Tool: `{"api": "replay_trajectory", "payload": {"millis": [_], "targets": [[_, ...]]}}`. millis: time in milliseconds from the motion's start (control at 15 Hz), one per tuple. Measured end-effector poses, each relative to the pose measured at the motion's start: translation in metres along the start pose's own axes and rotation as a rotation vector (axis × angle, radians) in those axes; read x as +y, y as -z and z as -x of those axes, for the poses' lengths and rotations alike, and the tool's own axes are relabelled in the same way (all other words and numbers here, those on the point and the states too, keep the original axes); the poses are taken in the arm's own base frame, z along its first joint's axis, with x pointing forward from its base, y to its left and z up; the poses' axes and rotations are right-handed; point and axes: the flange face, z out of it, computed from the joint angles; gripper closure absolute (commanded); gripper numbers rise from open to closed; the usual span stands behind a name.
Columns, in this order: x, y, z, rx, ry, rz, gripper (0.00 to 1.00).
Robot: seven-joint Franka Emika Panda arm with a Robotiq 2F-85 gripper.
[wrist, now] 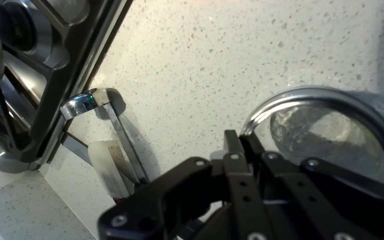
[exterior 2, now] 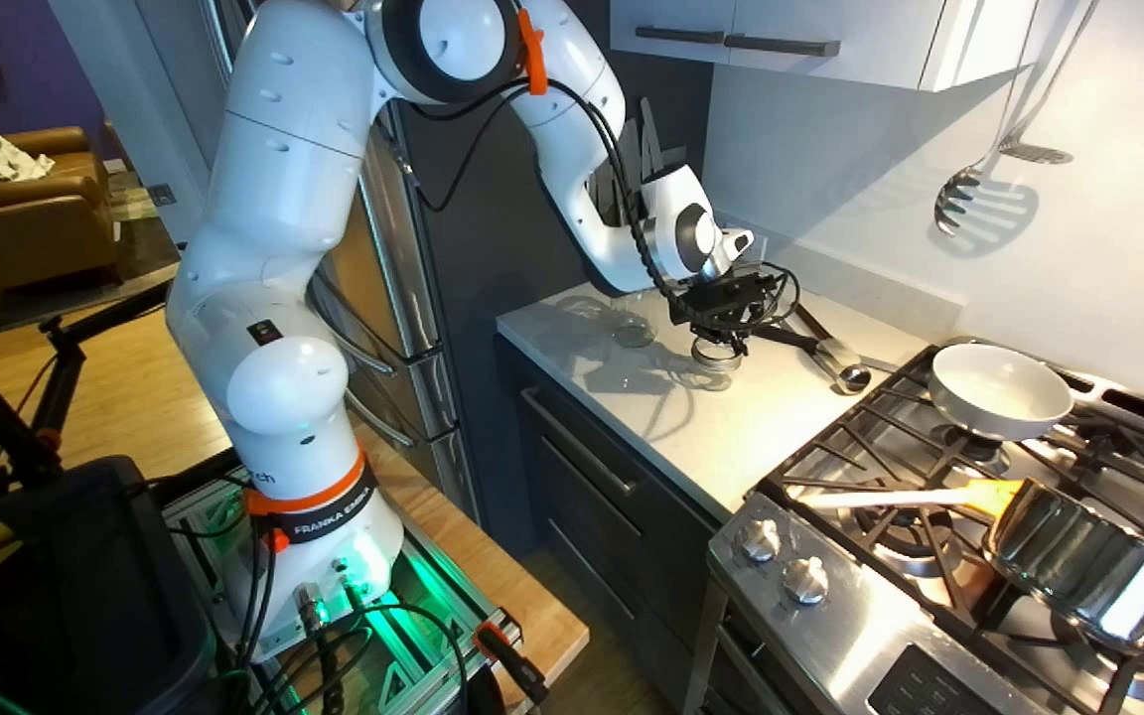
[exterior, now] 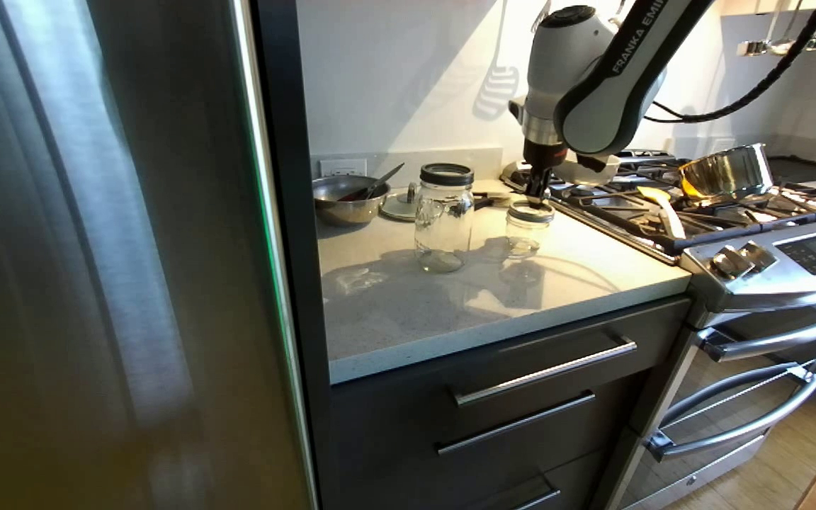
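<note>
Wrist view: gripper [wrist: 240, 135] closed on rim [wrist: 307, 93] of jar [exterior: 527, 232], saucepan [exterior 2: 1093, 566] only in exterior views

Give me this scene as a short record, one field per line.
Gripper: closed, apparently pinching the rim of the small jar
Small jar: clear glass, metallic rim
Tall jar: clear glass, dark band at its mouth, upright on the counter, apart from the small jar
Counter: pale, speckled; metal-ended tool near the stove
Stove: white bowl and tilted metal pot on top
</note>
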Motion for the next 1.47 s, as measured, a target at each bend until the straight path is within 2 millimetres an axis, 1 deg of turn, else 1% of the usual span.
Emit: {"api": "replay_trajectory", "payload": {"millis": [1067,1133,1200,1267,1467], "targets": [[0.0008,-0.0013,0.0028,-0.007,0.003,0.012,0.98],[0.0008,-0.0013,0.0028,-0.007,0.003,0.012,0.95],[0.0008,-0.0013,0.0028,-0.007,0.004,0.012,0.77],[0.0007,-0.0013,0.0028,-0.007,0.003,0.013,0.67],[0.0005,-0.0015,0.0028,-0.007,-0.001,0.013,0.47]]}}
